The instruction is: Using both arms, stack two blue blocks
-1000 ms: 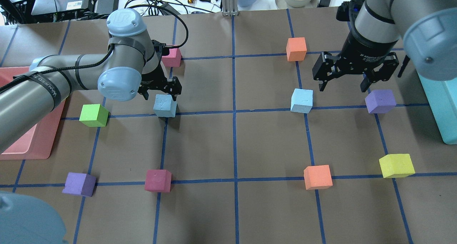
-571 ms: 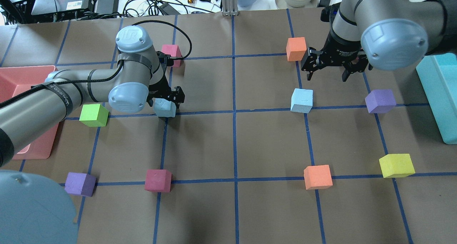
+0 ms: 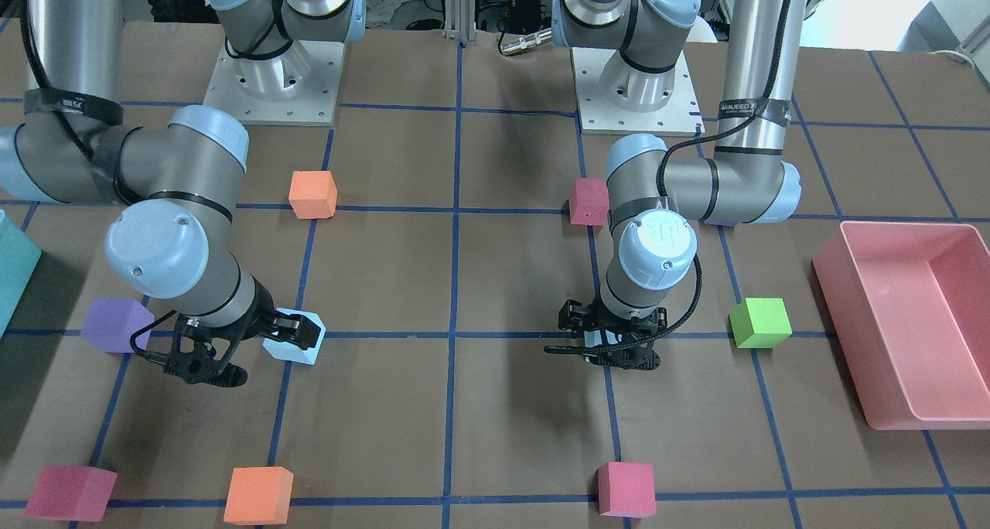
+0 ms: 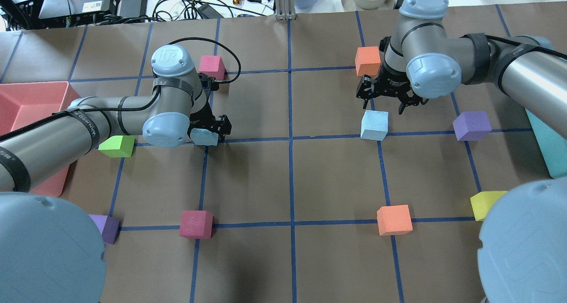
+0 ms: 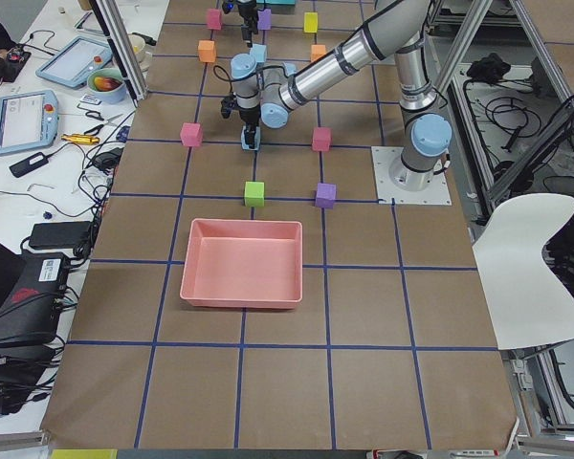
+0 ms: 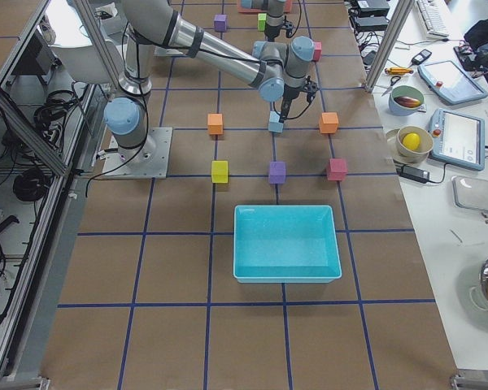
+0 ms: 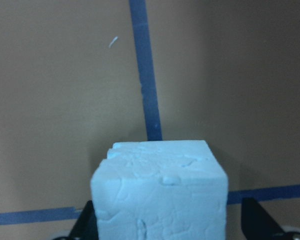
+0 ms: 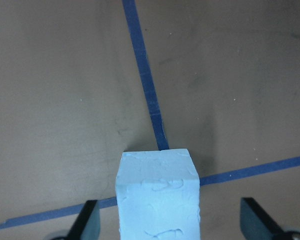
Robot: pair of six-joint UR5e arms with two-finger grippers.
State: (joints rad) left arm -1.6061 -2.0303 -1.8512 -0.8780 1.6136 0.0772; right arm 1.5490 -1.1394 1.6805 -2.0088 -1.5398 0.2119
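One pale blue block [image 4: 204,137] sits on a tape crossing left of centre. My left gripper [image 4: 208,132] is lowered around it, jaws open. In the left wrist view the block [image 7: 159,192] fills the space between the fingers [image 7: 260,222], with a small gap on the right. The other blue block [image 4: 374,125] sits right of centre. My right gripper [image 4: 383,102] hangs open just above and behind it. In the right wrist view this block [image 8: 158,192] is centred between wide-spread fingers [image 8: 85,222].
Around them lie a green cube [image 4: 117,146], pink cubes [image 4: 211,66], orange cubes [image 4: 367,60] [image 4: 394,219], purple cubes [image 4: 472,126] [image 4: 106,227] and a yellow cube [image 4: 485,203]. A pink bin [image 4: 26,99] stands far left, a teal bin [image 4: 547,148] far right.
My left gripper has come down around its blue block. My right arm has swung left and lowered to just behind the other blue block. Both blocks stay where they were.
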